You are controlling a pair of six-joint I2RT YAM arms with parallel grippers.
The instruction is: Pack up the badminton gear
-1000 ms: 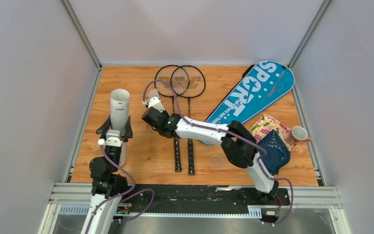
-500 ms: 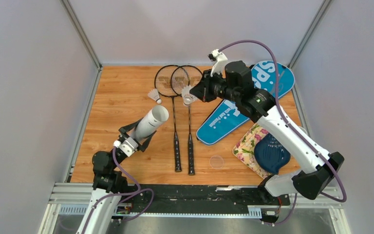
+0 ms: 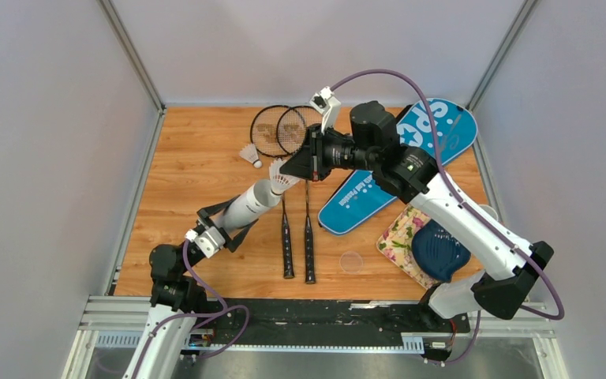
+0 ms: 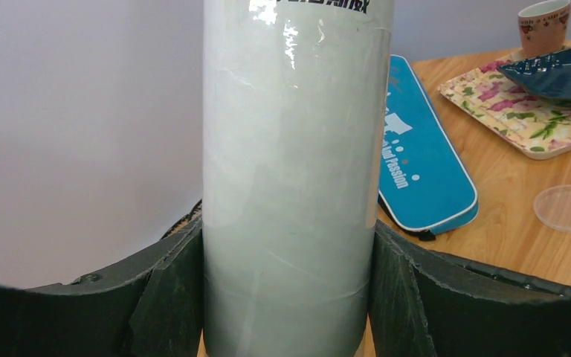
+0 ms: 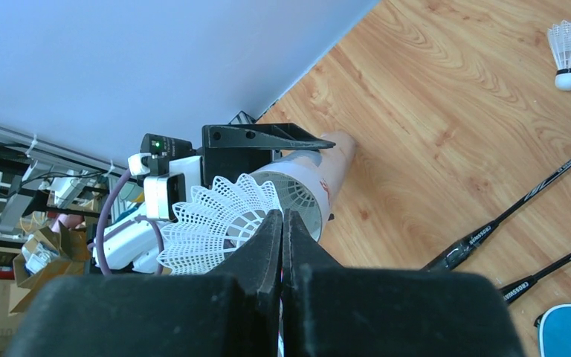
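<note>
Jaws of left gripper [image 3: 227,223] spread wide, clamped on both sides of long white tube [image 4: 290,149], low on its body near the closed end. Holds tube off the table [image 3: 197,162], tilted, long axis running from near left up and away to the right, open mouth at the far end. Near right, flat on the wood: clear round lid [image 3: 351,261], then floral tray [image 3: 398,233] with dark blue shell-shaped object [image 3: 440,251] on it; not part of the gear. Further out, jaws of right gripper [image 5: 281,223] pressed fully together, pinching the feather skirt of a white shuttlecock [image 5: 208,223]; cork end not visible. Key relation: tube mouth just nearer than and slightly left of the right fingertips, facing them; shuttlecock right at the rim, overlapping it in the right wrist view, touching or not cannot tell. Judged step: feeding shuttlecock into tube. Likely needs a short push along the tube axis toward the left gripper, then release. Moving arm: right; left only as tube holder. Judged risk: skirt snagging on rim if off axis. Beyond that, second shuttlecock [image 3: 248,155] loose on the table, just left of two black rackets [image 3: 272,133] lying side by side, heads far, handles near. Far right, blue SPORT cover [image 3: 351,199], partly hidden under the right arm. Rackets and cover not yet packed; tube contents: cannot tell.
</note>
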